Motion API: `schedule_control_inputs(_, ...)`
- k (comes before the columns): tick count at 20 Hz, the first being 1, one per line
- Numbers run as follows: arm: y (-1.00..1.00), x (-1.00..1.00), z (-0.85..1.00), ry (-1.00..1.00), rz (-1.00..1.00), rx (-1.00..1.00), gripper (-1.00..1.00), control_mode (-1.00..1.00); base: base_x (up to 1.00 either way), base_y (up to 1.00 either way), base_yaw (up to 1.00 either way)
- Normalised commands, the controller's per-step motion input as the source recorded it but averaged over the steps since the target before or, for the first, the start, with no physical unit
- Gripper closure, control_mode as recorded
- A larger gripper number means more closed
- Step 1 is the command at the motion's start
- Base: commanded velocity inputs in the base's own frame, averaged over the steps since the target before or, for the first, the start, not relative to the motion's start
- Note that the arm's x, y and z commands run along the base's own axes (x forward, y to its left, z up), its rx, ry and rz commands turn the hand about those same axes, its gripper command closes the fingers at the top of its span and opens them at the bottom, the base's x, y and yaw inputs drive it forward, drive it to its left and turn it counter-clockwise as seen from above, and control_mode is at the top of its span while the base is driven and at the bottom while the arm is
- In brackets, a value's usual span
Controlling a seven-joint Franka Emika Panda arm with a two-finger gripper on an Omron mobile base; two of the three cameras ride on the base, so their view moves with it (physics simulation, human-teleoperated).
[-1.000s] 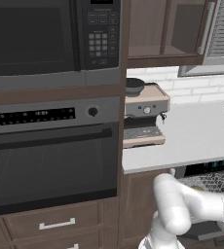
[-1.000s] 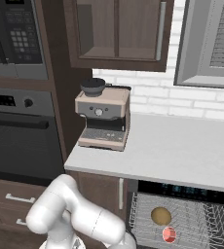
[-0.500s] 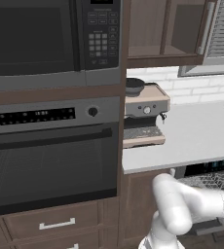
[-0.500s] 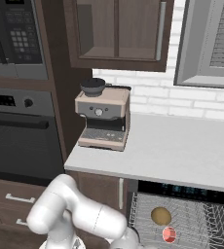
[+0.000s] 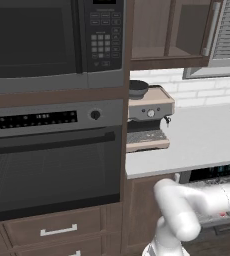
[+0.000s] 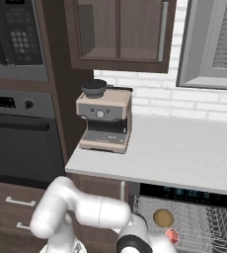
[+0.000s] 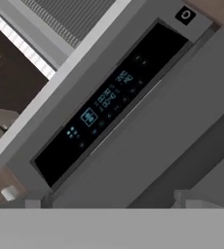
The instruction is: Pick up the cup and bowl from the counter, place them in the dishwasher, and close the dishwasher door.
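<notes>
Bowl and cup sit in the dishwasher rack under the tabletop. Jaws' state: cannot tell.

A tan bowl and a red cup sit in the grey wire-mesh rack. The tabletop is pale grey-white over dark brown cabinets. The dishwasher door is dark grey, with a black panel lit by blue symbols.

Surfaces as we saw them

We found the counter smooth and matt, the bowl wood-coloured, and the dishwasher rack grey wire.
</notes>
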Motion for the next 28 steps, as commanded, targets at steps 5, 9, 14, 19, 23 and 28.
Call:
schedule_control_inputs(5, 0.47, 0.94, 0.1, 0.0, 0.0, 0.01, -1.0, -1.0, 0.0, 0.0, 0.0)
schedule_control_inputs(9, 0.42, 0.85, 0.13, 0.0, 0.0, 0.0, -1.0, -1.0, 0.0, 0.0, 0.0)
schedule_control_inputs(14, 0.34, 0.79, 0.13, 0.0, 0.0, 0.0, -1.0, -1.0, 0.0, 0.0, 0.0)
schedule_control_inputs(19, 0.33, 0.74, 0.16, 0.0, 0.0, 0.0, -1.0, -1.0, 0.0, 0.0, 0.0)
schedule_control_inputs(23, 0.36, 0.84, 0.12, 0.0, 0.0, 0.0, -1.0, -1.0, 0.0, 0.0, 0.0)
schedule_control_inputs(28, 0.31, 0.87, 0.07, 0.0, 0.0, 0.0, -1.0, -1.0, 0.0, 0.0, 0.0)
